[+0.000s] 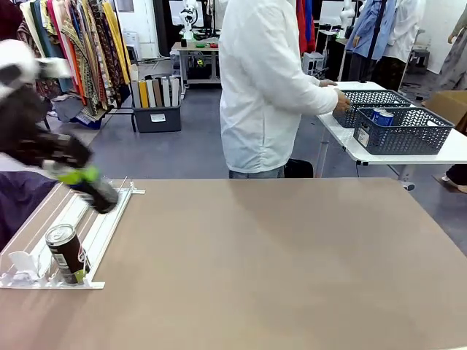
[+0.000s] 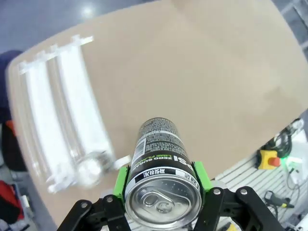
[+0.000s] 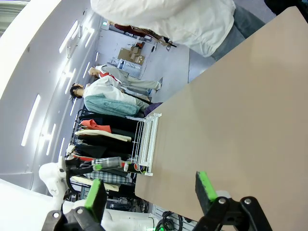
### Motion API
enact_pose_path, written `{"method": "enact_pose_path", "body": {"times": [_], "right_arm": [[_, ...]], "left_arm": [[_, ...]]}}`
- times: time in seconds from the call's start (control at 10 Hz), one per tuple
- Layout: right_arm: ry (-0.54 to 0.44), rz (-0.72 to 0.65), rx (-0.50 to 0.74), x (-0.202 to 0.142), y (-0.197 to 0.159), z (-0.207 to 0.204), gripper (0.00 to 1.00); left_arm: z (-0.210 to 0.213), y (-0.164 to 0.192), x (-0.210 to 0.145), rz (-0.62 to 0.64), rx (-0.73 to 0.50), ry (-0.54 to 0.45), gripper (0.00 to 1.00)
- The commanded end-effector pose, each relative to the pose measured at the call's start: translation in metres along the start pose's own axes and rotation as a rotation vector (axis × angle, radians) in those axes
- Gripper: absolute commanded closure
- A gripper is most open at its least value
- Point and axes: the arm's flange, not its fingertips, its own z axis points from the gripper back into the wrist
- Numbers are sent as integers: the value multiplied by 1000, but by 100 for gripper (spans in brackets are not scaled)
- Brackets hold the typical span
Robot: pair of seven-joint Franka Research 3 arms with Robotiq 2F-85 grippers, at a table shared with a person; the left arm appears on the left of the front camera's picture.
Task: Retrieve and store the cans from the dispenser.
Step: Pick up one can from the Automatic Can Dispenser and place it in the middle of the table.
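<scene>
Clasped tilted black Pepsi can (image 2: 161, 159) in left gripper (image 2: 161, 179). Could have slid out endwise if swung hastily.

Right of the dispenser (image 1: 109, 219), the surface (image 1: 277, 270) lies bare and passable. A can (image 1: 67, 253) stands at the dispenser's front stoppers, blocking that lane's end.

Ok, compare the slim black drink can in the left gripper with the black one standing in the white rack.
The held black can is clamped between the left gripper's green pads, in the air and tilted. The rack can stands upright and free at the dispenser's front stopper. Both are slim, black and silver-topped.
</scene>
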Motion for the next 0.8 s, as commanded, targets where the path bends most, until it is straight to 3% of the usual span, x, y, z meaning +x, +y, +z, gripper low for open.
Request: {"method": "enact_pose_path", "body": {"times": [0.0, 0.4, 0.7], "right_arm": [[-23, 22, 24, 3, 1, -2, 0], [-23, 22, 24, 3, 1, -2, 0], [-23, 22, 24, 3, 1, -2, 0]], "left_arm": [[-53, -55, 73, -107, -20, 115, 100], [-202, -177, 85, -255, 15, 285, 100], [-249, -205, 74, -324, 53, 364, 100]]}}
